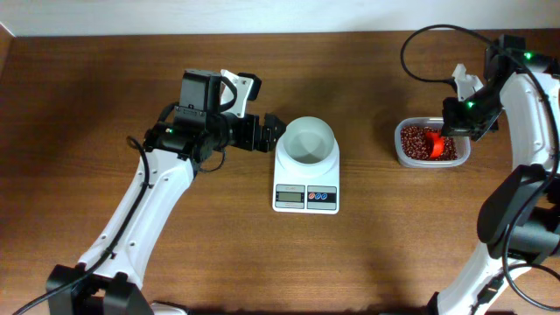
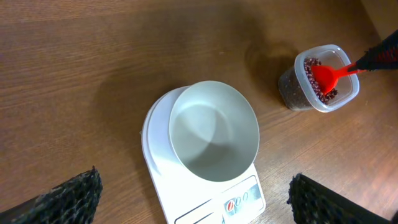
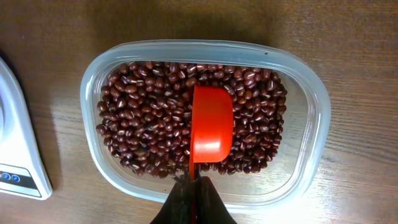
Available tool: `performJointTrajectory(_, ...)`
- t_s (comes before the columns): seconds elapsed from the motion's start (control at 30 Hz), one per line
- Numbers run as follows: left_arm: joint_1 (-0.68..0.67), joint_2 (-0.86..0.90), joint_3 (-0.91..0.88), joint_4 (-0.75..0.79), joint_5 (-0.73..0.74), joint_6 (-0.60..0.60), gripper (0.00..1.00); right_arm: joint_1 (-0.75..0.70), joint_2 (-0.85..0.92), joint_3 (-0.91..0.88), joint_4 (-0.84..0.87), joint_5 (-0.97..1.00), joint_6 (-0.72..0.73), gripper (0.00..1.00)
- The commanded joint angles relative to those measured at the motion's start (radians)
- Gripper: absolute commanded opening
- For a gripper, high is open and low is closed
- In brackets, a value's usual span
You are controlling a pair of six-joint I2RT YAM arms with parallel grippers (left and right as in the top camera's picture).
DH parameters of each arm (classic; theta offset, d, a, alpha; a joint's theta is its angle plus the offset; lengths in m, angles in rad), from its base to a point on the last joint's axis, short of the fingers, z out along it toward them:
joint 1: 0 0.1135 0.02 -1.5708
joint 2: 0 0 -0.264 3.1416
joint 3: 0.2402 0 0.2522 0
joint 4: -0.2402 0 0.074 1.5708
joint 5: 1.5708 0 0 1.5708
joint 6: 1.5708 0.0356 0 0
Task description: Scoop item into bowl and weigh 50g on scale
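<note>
The white bowl (image 1: 311, 143) stands empty on the white scale (image 1: 306, 194); both show in the left wrist view, bowl (image 2: 213, 132) on scale (image 2: 186, 199). My left gripper (image 1: 269, 131) is open, just left of the bowl, holding nothing. Red beans (image 1: 413, 143) fill a clear plastic tub (image 1: 429, 160) at the right. My right gripper (image 3: 194, 186) is shut on the handle of a red scoop (image 3: 211, 127), whose cup lies on its side on the beans (image 3: 143, 118) inside the tub (image 3: 311, 118). The scoop (image 2: 329, 78) also shows in the left wrist view.
The scale's display and its blue and red buttons (image 1: 321, 196) face the front edge. The right arm (image 1: 516, 105) arches over the tub from the right. The left arm (image 1: 166, 184) crosses the table's left half.
</note>
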Motion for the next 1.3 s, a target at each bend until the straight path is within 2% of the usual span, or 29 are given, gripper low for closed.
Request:
performJointTrajectory(0.0,0.0,-0.015,0.009,-0.001,-0.011,0.02,0.99,0.032,0.031,0.009,0.007,0.065,0.075,0.04)
performJointTrajectory(0.17,0.0,-0.015,0.009,-0.001,-0.011,0.02,0.99,0.049,0.031,0.006,0.004,0.1,0.123,0.04)
performJointTrajectory(0.7,0.0,-0.015,0.009,-0.002,-0.029,0.02,0.99,0.059,0.031,-0.061,0.025,0.101,0.126,0.07)
performJointTrajectory(0.97,0.0,-0.015,0.009,-0.002,-0.029,0.02,0.99,0.059,0.031,-0.061,0.024,0.1,0.126,0.31)
performJointTrajectory(1.0,0.0,-0.015,0.009,-0.002,-0.029,0.02,0.99,0.059,0.031,-0.061,0.025,0.1,0.125,0.37)
performJointTrajectory(1.03,0.0,-0.015,0.009,-0.001,-0.029,0.02,0.99,0.059,0.031,-0.06,0.03,0.101,0.125,0.49)
performJointTrajectory(1.07,0.0,-0.015,0.009,-0.001,-0.029,0.02,0.99,0.058,0.031,-0.058,0.035,0.101,0.125,0.56)
performJointTrajectory(1.27,0.0,-0.015,0.009,-0.003,-0.029,0.02,0.99,0.058,0.031,0.029,0.101,0.101,0.125,0.88)
